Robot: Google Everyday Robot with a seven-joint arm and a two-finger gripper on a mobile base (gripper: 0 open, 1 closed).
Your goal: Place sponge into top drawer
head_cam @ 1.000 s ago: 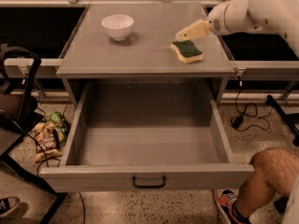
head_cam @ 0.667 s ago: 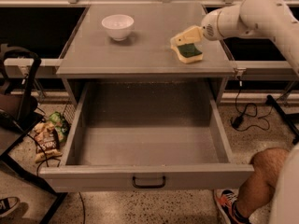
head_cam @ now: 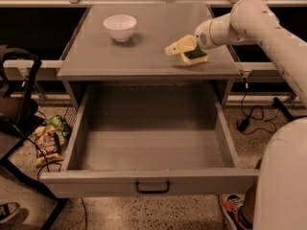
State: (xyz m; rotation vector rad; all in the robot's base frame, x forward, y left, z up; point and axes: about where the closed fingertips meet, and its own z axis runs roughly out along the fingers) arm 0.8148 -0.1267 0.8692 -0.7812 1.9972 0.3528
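The sponge [head_cam: 197,55], dark green on top and pale yellow below, lies on the right part of the cabinet top [head_cam: 139,51]. My gripper [head_cam: 170,50] with its yellowish tips points left and hovers right at the sponge's left end, covering part of it. I cannot tell whether it touches the sponge. The top drawer [head_cam: 144,180] is pulled wide open below, and its inside looks bare. Its black handle [head_cam: 152,188] sits at the centre of the front panel.
A white bowl [head_cam: 120,27] stands at the back left of the cabinet top. A black frame [head_cam: 21,104] and snack bags [head_cam: 47,143] are on the floor at left. Cables [head_cam: 249,116] and a shoe [head_cam: 234,210] are at right.
My arm has swung left and lower, so the gripper that was at the sponge's upper right now reaches across it and sticks out past its left end. The sponge has not moved.
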